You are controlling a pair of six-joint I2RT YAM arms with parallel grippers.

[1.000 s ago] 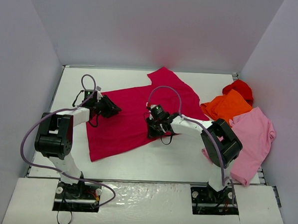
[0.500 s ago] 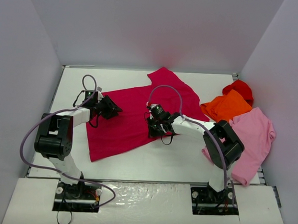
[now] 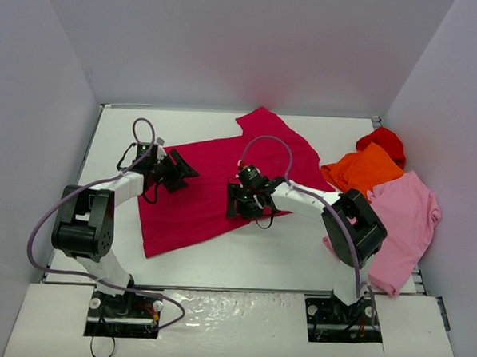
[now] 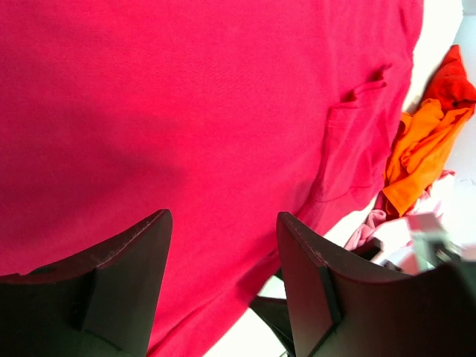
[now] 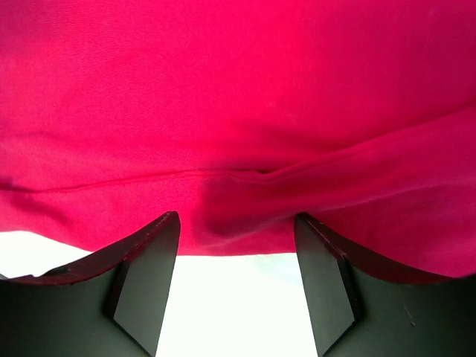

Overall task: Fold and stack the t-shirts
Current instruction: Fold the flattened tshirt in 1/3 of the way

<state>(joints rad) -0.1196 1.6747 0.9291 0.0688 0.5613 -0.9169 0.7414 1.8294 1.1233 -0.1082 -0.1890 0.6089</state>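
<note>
The large crimson t-shirt (image 3: 214,181) lies spread flat across the middle of the table; it fills the left wrist view (image 4: 208,111) and the right wrist view (image 5: 238,97). My left gripper (image 3: 181,174) hovers over its left part, jaws open with nothing between them (image 4: 223,245). Over the shirt's lower hem sits my right gripper (image 3: 236,202), also open (image 5: 236,245), with the hem's edge and bare table between its fingers. At the right lie the orange t-shirt (image 3: 363,169), the bright red t-shirt (image 3: 383,140) and the light pink t-shirt (image 3: 408,219).
White walls close in the table (image 3: 282,253) on the left, back and right. The pink shirt hangs over the table's right edge. The two arm bases stand at the near edge.
Both grippers opened. The right one let go of the crimson shirt's hem and shifted a little left; the left one edged slightly right over the cloth.
</note>
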